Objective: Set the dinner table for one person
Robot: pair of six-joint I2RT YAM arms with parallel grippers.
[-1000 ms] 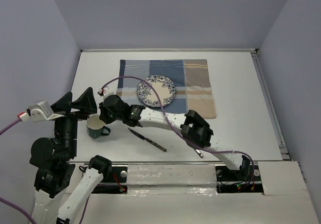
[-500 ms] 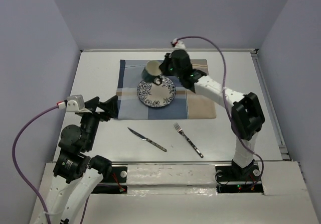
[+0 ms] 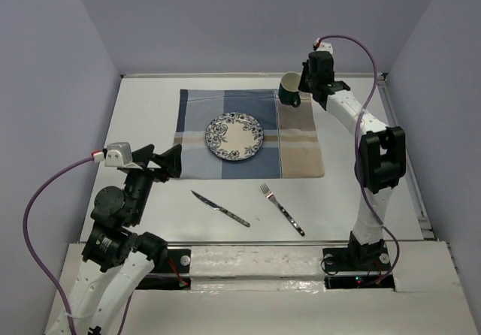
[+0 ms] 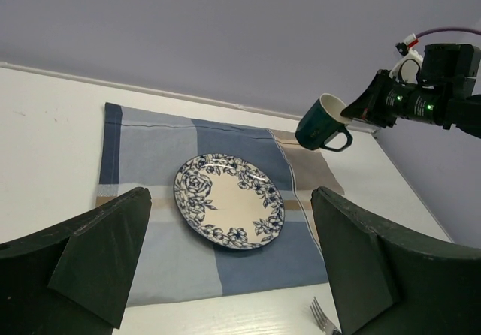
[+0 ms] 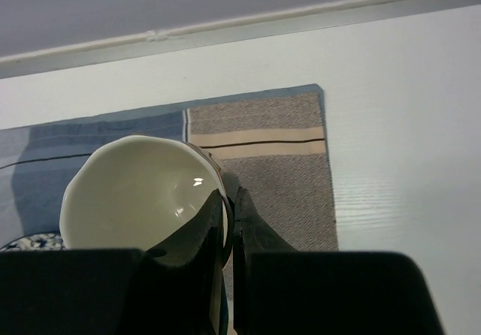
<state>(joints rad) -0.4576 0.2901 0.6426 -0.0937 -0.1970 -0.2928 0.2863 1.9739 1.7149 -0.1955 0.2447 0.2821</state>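
My right gripper [image 3: 299,89] is shut on the rim of a dark green mug [image 3: 288,89] with a cream inside. It holds the mug tilted above the far right corner of the blue-and-tan striped cloth [image 3: 293,136]. The mug also shows in the left wrist view [image 4: 322,123] and the right wrist view [image 5: 139,192], where one finger is inside the rim and one outside. A blue floral plate [image 3: 234,135] sits on the cloth on the white dinner table [image 3: 146,106]. A knife [image 3: 219,208] and a fork [image 3: 282,209] lie on the table near me. My left gripper [image 3: 161,160] is open and empty, left of the cloth.
The table's raised rail [image 3: 402,155] runs along the right side, and walls close in the far side. The arm bases stand at the near edge.
My right arm has carried the mug from the near left of the table, over the plate, to the far right corner of the cloth. My left arm has moved down and turned toward the cloth.
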